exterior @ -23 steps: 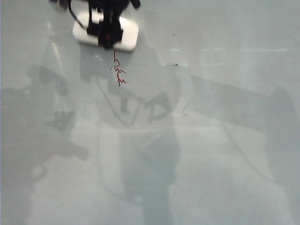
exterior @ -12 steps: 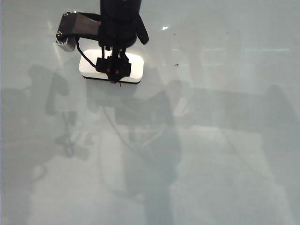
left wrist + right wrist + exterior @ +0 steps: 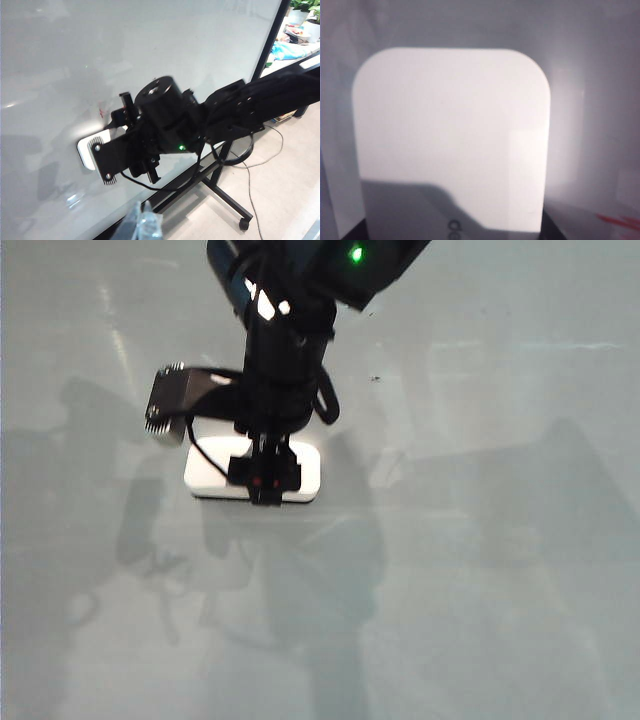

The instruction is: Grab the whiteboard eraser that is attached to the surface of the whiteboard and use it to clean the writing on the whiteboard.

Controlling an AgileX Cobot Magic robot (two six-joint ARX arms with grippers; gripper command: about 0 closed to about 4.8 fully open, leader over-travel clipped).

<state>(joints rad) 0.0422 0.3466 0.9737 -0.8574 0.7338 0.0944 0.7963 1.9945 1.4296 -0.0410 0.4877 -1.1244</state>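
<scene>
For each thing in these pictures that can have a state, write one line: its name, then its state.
whiteboard eraser: flat against the board, gripped by the right arm.
whiteboard: upright on a stand; glossy.
writing: a trace of red shows beside the eraser.
right gripper: shut on the eraser.
left gripper: empty.

From my left wrist feed I see a pale beige floor [image 3: 280, 200] to one side, brightly lit. A black wheeled stand [image 3: 220, 187] rests on it, one caster [image 3: 244, 223] showing at the end of a leg. A thin grey cable [image 3: 257, 165] trails loosely across the floor near that leg. Farther back there are green potted plants [image 3: 302, 6] and some blue material [image 3: 292, 50] on a low surface.
</scene>
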